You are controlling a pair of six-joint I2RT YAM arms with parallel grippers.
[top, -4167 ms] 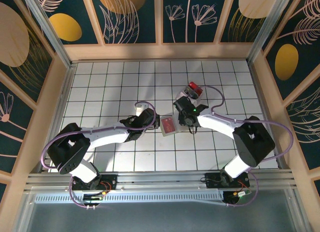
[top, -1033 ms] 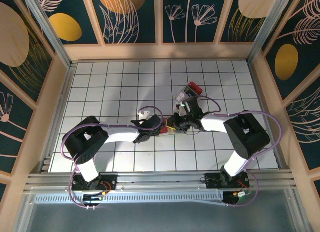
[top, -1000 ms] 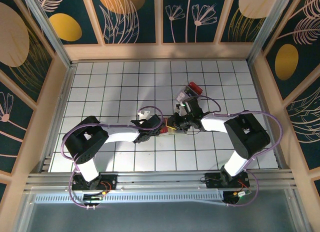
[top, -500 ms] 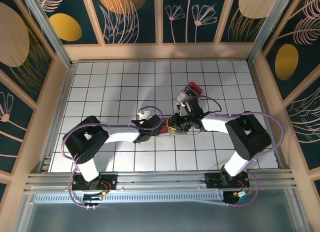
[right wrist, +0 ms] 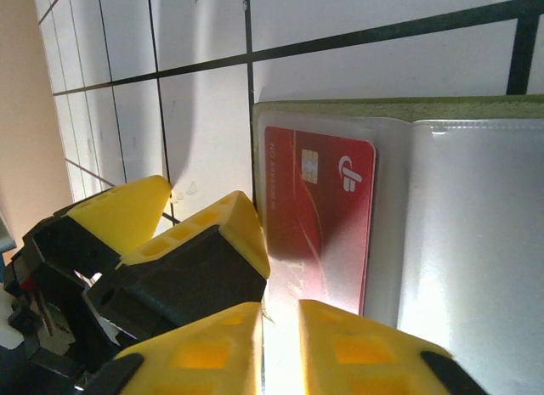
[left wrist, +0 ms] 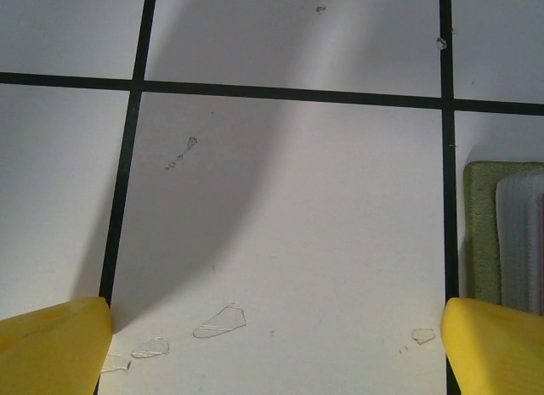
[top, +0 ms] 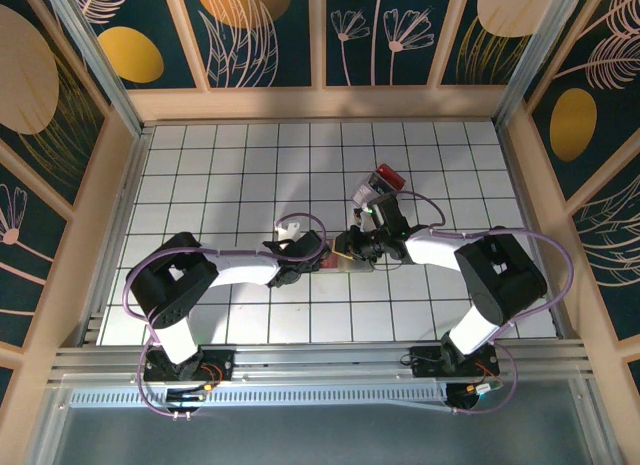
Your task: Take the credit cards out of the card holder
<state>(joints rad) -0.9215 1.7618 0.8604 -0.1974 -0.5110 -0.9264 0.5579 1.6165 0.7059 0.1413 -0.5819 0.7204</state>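
Both arms are crowding the card holder (right wrist: 467, 225) now; left gripper (left wrist: 274, 348) is gaping, right gripper's (right wrist: 280, 327) grip I cannot tell; red card (right wrist: 319, 208) is remaining pocketed.

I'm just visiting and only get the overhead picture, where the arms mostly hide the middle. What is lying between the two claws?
Observer: An open green card holder; the right wrist camera shows a red card with a chip tucked inside it.
Visitor: Has a claw got hold of it?
Observer: The right gripper has its fingertips nearly together at the holder's edge; whether they pinch anything I cannot tell.
Visitor: And the other one?
Observer: The left gripper is wide open, the holder's green edge right by one fingertip.
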